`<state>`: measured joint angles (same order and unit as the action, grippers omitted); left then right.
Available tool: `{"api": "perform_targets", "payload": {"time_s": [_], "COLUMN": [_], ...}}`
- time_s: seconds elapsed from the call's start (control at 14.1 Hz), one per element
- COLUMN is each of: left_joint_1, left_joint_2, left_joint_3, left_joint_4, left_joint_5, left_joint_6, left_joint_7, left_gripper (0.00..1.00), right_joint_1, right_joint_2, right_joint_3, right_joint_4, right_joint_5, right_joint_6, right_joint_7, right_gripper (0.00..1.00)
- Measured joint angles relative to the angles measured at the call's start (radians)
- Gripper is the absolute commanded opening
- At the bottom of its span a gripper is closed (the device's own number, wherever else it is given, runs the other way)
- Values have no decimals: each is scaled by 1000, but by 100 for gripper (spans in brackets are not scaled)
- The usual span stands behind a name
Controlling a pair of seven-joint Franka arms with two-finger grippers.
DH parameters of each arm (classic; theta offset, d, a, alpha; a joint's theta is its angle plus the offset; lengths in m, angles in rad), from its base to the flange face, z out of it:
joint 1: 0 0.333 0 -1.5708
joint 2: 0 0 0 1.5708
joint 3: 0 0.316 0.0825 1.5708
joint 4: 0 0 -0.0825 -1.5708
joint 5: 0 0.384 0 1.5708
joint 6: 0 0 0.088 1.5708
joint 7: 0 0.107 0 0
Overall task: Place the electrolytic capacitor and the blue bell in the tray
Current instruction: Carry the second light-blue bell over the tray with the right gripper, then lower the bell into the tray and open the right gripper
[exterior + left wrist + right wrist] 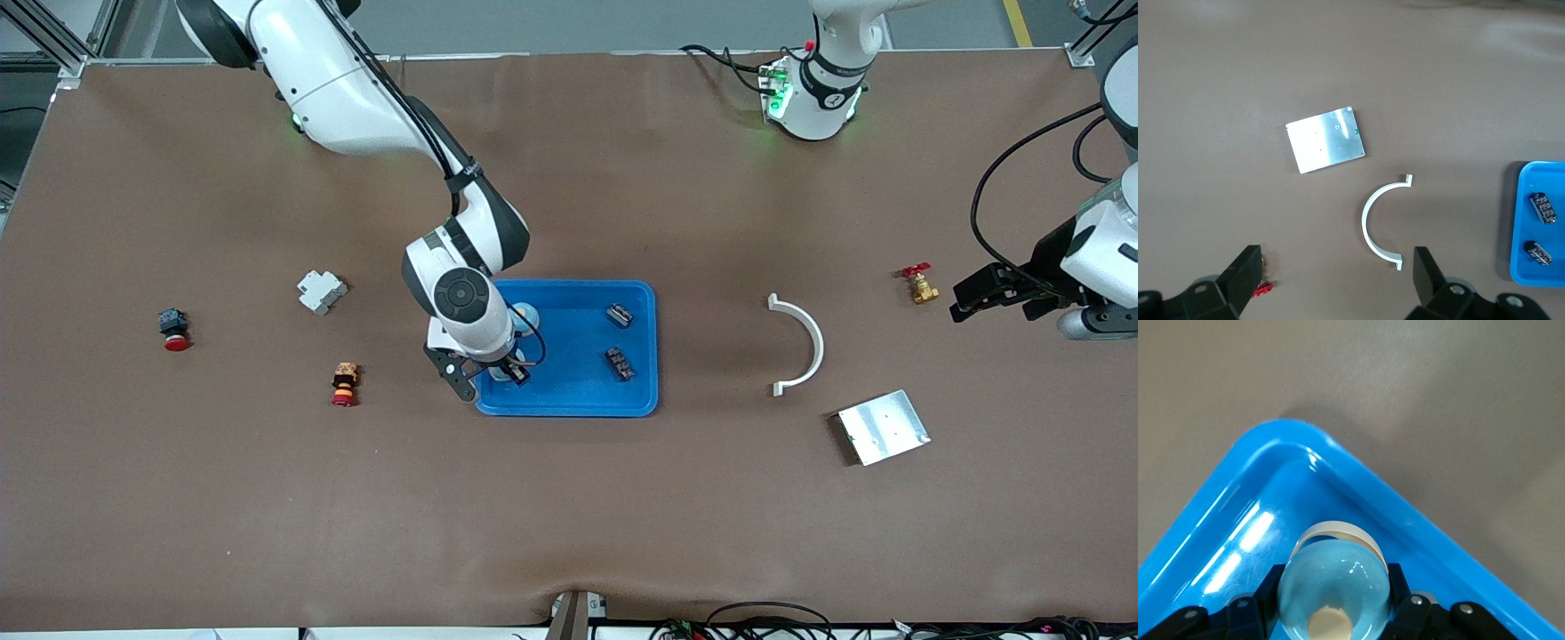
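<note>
risk: the blue bell (1335, 587) is sitting in the right gripper (518, 366) over the tray (578, 396) corner at about 7 o'clock of the tray floor; released too close to the rim, the round dome may be rolling out or tipping.
right gripper: fingers are clamping the bell's sides, only partly closed.
capacitors (620, 315): two are lying in the tray toward 3 o'clock.
left gripper (994, 296): jaws are standing wide apart, holding nothing, waiting beside the brass valve (920, 284).
</note>
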<state>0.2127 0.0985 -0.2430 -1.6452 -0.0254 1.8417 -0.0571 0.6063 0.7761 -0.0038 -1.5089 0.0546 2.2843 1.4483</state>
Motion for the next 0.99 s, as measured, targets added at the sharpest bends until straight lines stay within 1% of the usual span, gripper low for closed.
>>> {"api": "perform_targets", "payload": {"time_s": [0.5,0.99], "left_joint_1": [0,0], "left_joint_2": [1,1], "left_joint_3": [0,0], "left_joint_4": [0,0], "left_joint_5": [0,0], "left_joint_6": [-2,-2], "left_joint_7": [0,0], "left_gripper": [100,100], "right_joint_1": [12,21], "right_joint_2": [39,60], "right_joint_3": [0,0], "right_joint_4": [52,59], "right_joint_5": [0,-1], "right_joint_6": [1,27], "right_joint_7": [33,43], "right_gripper": [0,0]}}
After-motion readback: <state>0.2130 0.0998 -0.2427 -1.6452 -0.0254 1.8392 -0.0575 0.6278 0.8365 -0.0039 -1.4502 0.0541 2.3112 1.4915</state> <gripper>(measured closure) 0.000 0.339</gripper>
